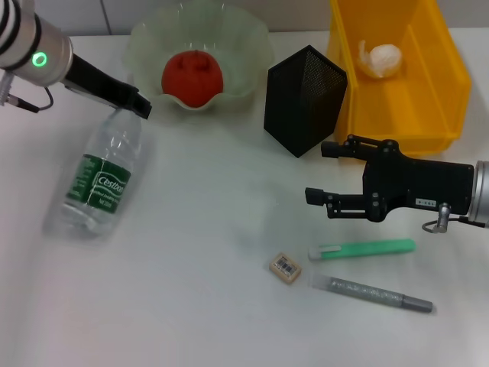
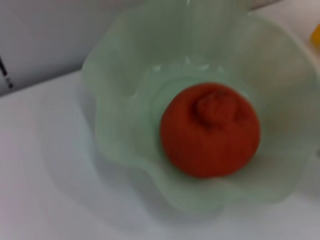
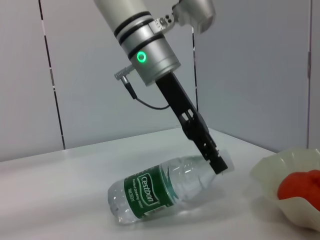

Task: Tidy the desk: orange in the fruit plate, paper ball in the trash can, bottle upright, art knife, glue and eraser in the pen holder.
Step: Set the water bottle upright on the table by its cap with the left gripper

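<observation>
In the head view the bottle [image 1: 98,181] is seen lying on the white surface [image 1: 199,252] at left of the frame, its neck end hidden under the left pincer [image 1: 142,105], which grips it, while the right pincer [image 1: 321,173] is held released at right of centre. In the left wrist view only the orange [image 2: 210,131] in the fruit plate [image 2: 125,90] is shown. In the right wrist view the bottle [image 3: 165,192] is shown at lower centre; thin, smooth and squashable, it is best taken at the stiffer neck.

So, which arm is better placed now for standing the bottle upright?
The left. The left gripper is already at the neck end of the lying bottle, while the right gripper hovers far across the table, near the eraser.
</observation>
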Robot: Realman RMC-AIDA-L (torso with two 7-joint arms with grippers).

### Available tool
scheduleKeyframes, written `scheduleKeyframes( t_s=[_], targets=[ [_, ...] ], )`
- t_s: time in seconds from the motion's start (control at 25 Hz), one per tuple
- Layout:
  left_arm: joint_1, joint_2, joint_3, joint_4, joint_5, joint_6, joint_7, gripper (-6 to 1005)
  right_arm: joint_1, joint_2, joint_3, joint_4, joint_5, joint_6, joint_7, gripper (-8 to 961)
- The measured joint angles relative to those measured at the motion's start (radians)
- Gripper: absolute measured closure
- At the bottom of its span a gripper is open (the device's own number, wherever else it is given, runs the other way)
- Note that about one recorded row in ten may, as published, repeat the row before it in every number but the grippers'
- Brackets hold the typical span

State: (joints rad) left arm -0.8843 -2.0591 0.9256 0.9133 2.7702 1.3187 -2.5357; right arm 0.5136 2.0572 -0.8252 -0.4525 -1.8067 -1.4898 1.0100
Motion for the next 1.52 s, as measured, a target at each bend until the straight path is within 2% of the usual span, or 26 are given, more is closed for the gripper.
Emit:
scheduleKeyframes(
  t_s=[0.16,0.64,1.52],
  targets=[
    [0.029,0.004,-0.001,0.070,-0.054,0.034,0.020,560,0.000,0.000,0.000,0.000,0.000,0.000,0.001,125],
    [0.086,0.013,-0.001,0.178,-0.168,0.084,0.070,560,0.000,-0.004,0.002,0.000,0.000,0.003,0.002,125],
    [0.155,0.014,-0.002,0.302,-0.284,0.129,0.128,560,-0.003,-0.003,0.003,-0.005,0.001,0.007,0.008,125]
  ],
)
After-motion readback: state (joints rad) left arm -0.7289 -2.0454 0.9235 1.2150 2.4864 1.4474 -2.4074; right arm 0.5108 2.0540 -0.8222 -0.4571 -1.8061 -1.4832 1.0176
